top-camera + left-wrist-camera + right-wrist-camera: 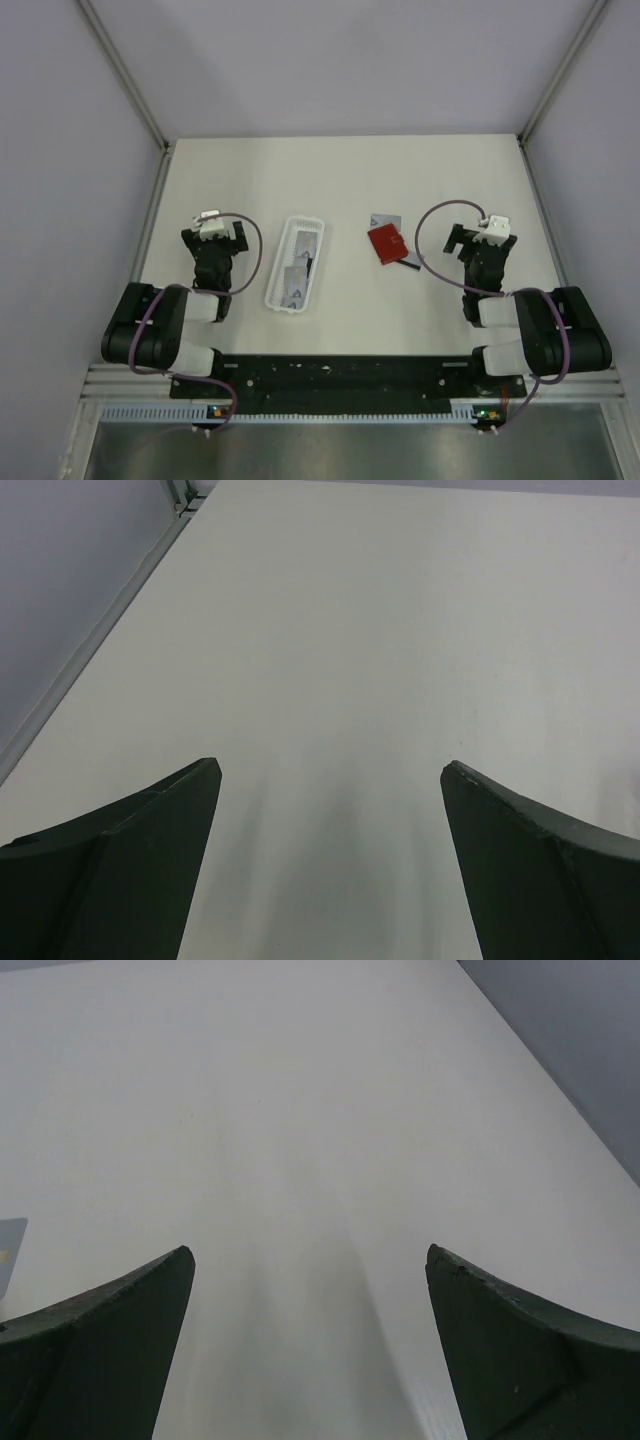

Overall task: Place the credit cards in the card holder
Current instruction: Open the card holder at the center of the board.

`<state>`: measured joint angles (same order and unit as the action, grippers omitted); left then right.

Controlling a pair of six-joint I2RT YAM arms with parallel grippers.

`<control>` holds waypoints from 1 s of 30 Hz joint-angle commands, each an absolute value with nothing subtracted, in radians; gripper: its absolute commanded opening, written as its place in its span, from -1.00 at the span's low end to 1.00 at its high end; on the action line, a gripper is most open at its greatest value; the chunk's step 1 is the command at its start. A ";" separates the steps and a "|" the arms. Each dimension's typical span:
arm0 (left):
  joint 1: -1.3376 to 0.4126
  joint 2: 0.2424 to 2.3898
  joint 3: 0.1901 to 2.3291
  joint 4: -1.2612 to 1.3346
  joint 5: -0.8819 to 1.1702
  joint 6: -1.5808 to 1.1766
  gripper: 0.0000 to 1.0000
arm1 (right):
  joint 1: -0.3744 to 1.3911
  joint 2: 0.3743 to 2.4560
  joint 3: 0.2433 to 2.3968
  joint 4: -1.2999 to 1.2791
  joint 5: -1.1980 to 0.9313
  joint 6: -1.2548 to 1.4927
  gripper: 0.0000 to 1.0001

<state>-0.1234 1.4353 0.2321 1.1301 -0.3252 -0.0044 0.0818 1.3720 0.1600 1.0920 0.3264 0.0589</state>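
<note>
Two grippers rest low over a white table (340,180), both with jaws spread wide and nothing between them. In the left wrist view, the left gripper (330,770) shows two dark fingers (130,870) far apart, with only bare tabletop between and beyond them. In the right wrist view, the right gripper (308,1252) looks the same, and a corner of a pale grey card (10,1245) peeks in at the left edge.

From above, the left gripper (214,232) sits on the left side of the table and the right gripper (484,238) on the right side, well apart. Just to the right of the left gripper lies a long white slotted tray (277,262), set at a slight angle. Several grey credit cards (293,285) with dark triangular marks lie inside it. Between the tray and the right gripper lies the card holder (385,243), a small red wallet lying flat and closed. One more grey card (386,220) lies on the table touching the wallet's far edge. Another grey card, with a black stripe, sticks out at the wallet's near right corner. Pale grey walls (60,150) enclose the table.
</note>
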 commanded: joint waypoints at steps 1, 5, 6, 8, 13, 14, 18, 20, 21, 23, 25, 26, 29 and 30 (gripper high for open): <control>-0.118 1.431 0.244 1.186 -0.310 -0.009 0.98 | 0.075 1.368 0.186 1.134 0.314 0.057 0.98; -0.118 1.430 0.242 1.184 -0.310 -0.009 0.98 | 0.077 1.368 0.187 1.135 0.313 0.057 0.98; -0.118 1.431 0.244 1.184 -0.311 -0.009 0.98 | 0.075 1.368 0.189 1.134 0.313 0.057 0.98; -0.118 1.434 0.245 1.183 -0.311 -0.009 0.97 | 0.077 1.368 0.186 1.134 0.313 0.057 0.98; -0.130 1.395 0.244 1.153 -0.330 0.012 0.97 | 0.075 1.298 0.202 1.062 0.310 0.051 0.98; -0.130 1.376 0.247 1.116 -0.325 0.014 0.98 | 0.077 1.261 0.219 0.992 0.304 0.051 0.98; -0.170 1.239 0.322 0.912 -0.437 0.029 0.96 | 0.078 1.119 0.355 0.587 0.351 0.164 0.98; -0.175 1.159 0.397 0.734 -0.472 -0.061 0.96 | 0.077 1.095 0.447 0.394 0.362 0.262 0.98; -0.175 1.128 0.446 0.606 -0.466 -0.115 0.96 | 0.077 1.097 0.500 0.271 0.336 0.293 0.98; -0.175 1.091 0.526 0.407 -0.413 -0.187 0.97 | 0.078 1.124 0.573 0.177 0.260 0.308 0.98; -0.175 1.098 0.575 0.310 -0.400 -0.251 0.98 | 0.077 1.153 0.623 0.118 0.189 0.349 0.98; -0.175 1.104 0.610 0.240 -0.394 -0.283 0.98 | 0.078 1.170 0.644 0.095 0.123 0.377 0.98; -0.175 1.127 0.685 0.100 -0.371 -0.313 0.90 | 0.077 1.239 0.689 0.071 -0.065 0.409 0.98; -0.173 1.131 0.701 0.071 -0.373 -0.325 0.91 | 0.077 1.258 0.693 0.069 -0.105 0.420 0.98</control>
